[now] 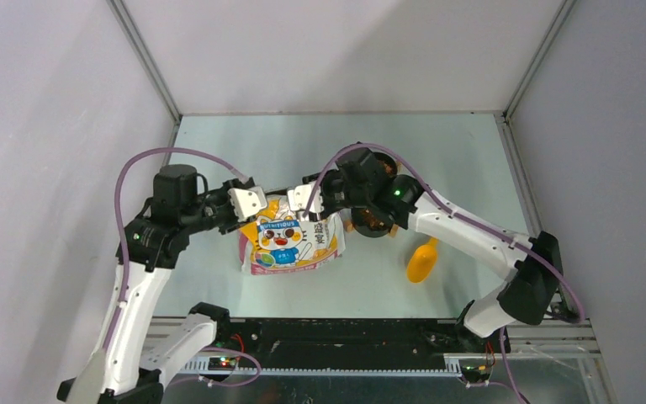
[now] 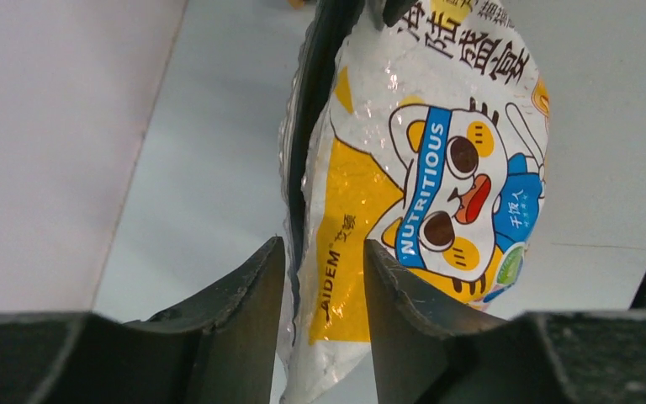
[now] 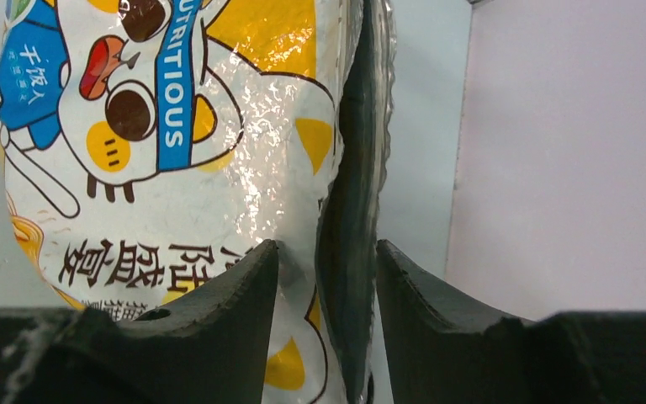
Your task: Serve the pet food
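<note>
The white-yellow cartoon-cat bag is tilted up over the middle of the table, printed face showing, its top edge toward the back. My left gripper is partly open at the bag's top left corner, and my right gripper at its top right corner. In the left wrist view the bag fills the gap between the fingers of the left gripper. The right wrist view shows the bag the same way in the right gripper, with the mouth a dark slit. Brown pet food shows in a dark bowl, mostly hidden under my right arm.
A yellow plastic scoop lies on the table to the right of the bag, near my right forearm. Grey walls close in the table on the left, back and right.
</note>
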### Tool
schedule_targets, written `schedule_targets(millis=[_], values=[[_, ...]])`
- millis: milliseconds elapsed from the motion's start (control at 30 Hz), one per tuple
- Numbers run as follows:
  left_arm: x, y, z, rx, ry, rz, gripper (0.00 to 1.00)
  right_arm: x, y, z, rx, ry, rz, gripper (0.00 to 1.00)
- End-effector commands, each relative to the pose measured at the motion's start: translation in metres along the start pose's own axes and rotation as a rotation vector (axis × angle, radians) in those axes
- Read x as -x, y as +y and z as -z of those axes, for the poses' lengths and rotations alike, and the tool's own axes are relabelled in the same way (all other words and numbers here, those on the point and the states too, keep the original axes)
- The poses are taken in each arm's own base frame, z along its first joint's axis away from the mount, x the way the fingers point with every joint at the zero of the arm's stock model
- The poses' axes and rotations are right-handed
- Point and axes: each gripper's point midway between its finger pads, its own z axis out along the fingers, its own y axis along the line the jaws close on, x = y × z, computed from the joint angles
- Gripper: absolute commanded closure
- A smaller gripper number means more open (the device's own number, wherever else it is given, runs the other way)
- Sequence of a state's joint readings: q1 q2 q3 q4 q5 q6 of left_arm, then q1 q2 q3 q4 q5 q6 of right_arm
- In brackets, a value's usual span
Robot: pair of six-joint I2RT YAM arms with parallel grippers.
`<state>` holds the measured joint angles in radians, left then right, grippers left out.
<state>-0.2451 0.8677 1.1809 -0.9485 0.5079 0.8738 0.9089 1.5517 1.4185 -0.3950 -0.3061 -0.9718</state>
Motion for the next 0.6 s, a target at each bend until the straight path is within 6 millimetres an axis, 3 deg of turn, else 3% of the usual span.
schedule_targets(millis=[0, 233, 333, 367, 400, 433, 467, 500, 567], values=[[0.018, 0.006, -0.014, -0.053, -0.080, -0.173, 0.53, 0.015, -0.017, 0.023, -0.074, -0.016, 0.107, 0.52], [0.024, 0.009, -0.043, -0.107, -0.079, -0.257, 0.51, -0.007, -0.029, 0.028, -0.101, 0.031, 0.058, 0.58], [0.030, 0.019, -0.052, -0.072, -0.100, -0.259, 0.52, -0.018, -0.032, 0.031, -0.061, 0.043, -0.028, 0.66], [0.031, 0.020, -0.054, -0.071, -0.105, -0.263, 0.55, -0.012, -0.036, 0.030, -0.040, 0.013, -0.057, 0.72], [0.032, 0.021, -0.058, -0.075, -0.108, -0.267, 0.58, -0.018, -0.032, 0.033, 0.000, 0.026, -0.097, 0.75], [0.034, 0.021, -0.058, -0.082, -0.111, -0.288, 0.65, -0.007, -0.035, 0.034, 0.035, -0.026, -0.127, 0.79], [0.031, 0.016, -0.060, -0.112, -0.103, -0.289, 0.70, -0.015, -0.030, 0.038, 0.075, -0.016, -0.173, 0.80], [0.031, 0.014, -0.059, -0.129, -0.099, -0.313, 0.81, -0.009, -0.036, 0.041, 0.094, -0.054, -0.202, 0.83], [0.031, 0.011, -0.058, -0.153, -0.086, -0.340, 0.91, -0.002, -0.035, 0.045, 0.135, -0.074, -0.236, 0.92]])
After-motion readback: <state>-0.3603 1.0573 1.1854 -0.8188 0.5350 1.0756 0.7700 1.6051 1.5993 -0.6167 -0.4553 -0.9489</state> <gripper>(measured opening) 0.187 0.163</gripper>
